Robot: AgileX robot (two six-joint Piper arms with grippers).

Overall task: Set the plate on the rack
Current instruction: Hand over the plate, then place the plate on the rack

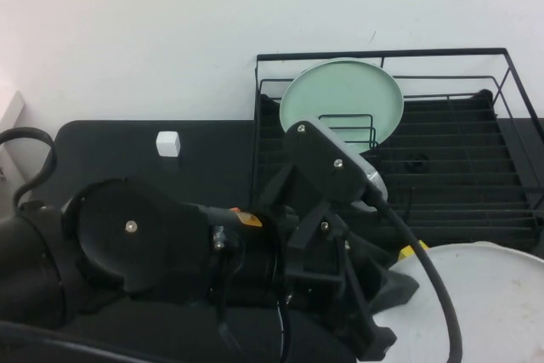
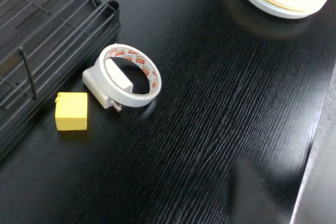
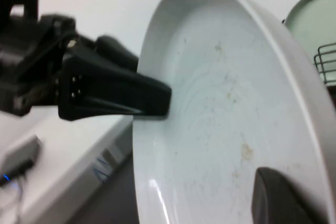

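The pale grey-white plate [image 1: 493, 303] is at the front right of the table, below the rack's front rail. In the right wrist view it [image 3: 220, 119] fills the frame, speckled, with my right gripper [image 3: 270, 182] shut on its rim; one dark finger [image 3: 278, 200] lies on its inner face. The right gripper itself is out of the high view. My left gripper [image 1: 395, 316] is open just left of the plate, its finger [image 3: 115, 98] at the plate's far rim. The black wire rack [image 1: 382, 55] stands at the back right.
A mint-green plate [image 1: 342, 101] stands upright in the rack's left end. A white tape roll [image 2: 152, 80] and a yellow cube [image 2: 71, 110] lie on the black table by the rack's front. A small white cube [image 1: 168, 144] sits at the back left. The left arm [image 1: 170, 244] covers the front centre.
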